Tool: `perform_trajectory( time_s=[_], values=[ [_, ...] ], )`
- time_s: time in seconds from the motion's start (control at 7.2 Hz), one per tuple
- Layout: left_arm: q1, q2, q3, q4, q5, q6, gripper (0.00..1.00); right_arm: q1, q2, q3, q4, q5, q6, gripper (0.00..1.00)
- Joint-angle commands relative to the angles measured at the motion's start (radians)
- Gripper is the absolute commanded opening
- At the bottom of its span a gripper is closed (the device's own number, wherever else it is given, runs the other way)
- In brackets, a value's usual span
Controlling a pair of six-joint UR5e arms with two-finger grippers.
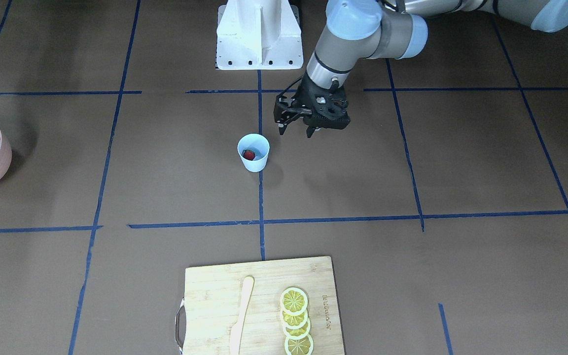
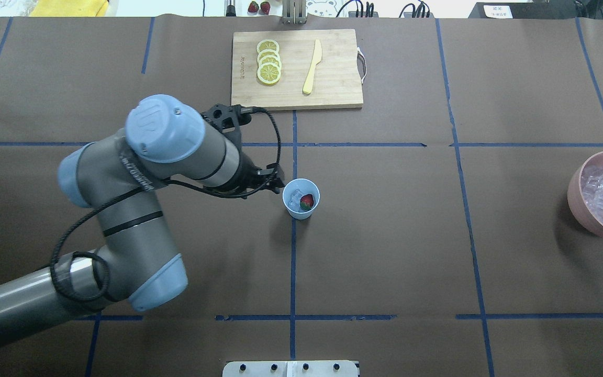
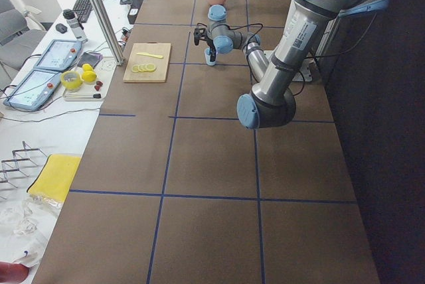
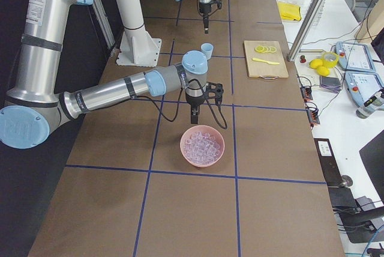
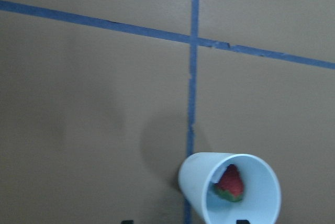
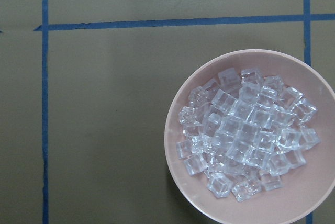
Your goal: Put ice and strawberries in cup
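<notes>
A light-blue cup stands mid-tabletop holding a strawberry and ice, the left claw wide and empty beside it, the right claw unreadable near a pink bowl of likely slippery cubes, best pinched across flat faces.

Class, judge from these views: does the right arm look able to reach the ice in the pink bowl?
Probably yes: the right claw hangs close above the pink bowl, the ice lies uncovered in it, and nothing shows between them.
</notes>
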Motion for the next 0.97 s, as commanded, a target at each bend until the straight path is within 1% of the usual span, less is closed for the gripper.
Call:
perform_trajectory(
  time_s=[0.0,0.14,0.28,0.42,0.56,0.69,0.83],
  values=[
    [-0.109,0.236,-0.205,0.104,-0.032,0.308,0.72,0.093,0.005,-0.046,-0.055,0.005,-0.189,0.99],
    [-0.261,0.351,-0.240,0.141,-0.160,0.541,0.73,0.127,0.007,-0.047,-0.097,0.005,-0.256,0.99],
    [-0.439,0.451,-0.232,0.158,-0.283,0.822,0.73,0.155,0.008,-0.052,-0.137,0.005,-0.325,0.99],
    [-0.603,0.494,-0.208,0.242,-0.322,1.098,0.73,0.173,0.022,-0.090,-0.152,0.005,-0.390,0.99],
    [-0.738,0.490,-0.176,0.390,-0.323,1.352,0.75,0.199,0.048,-0.140,-0.154,0.005,-0.442,0.99],
    [-0.852,0.483,-0.121,0.483,-0.329,1.503,0.76,0.218,0.050,-0.182,-0.152,0.003,-0.511,0.99],
    [-0.938,0.484,-0.020,0.525,-0.371,1.530,0.99,0.219,0.051,-0.225,-0.149,0.000,-0.544,0.99]
  ],
)
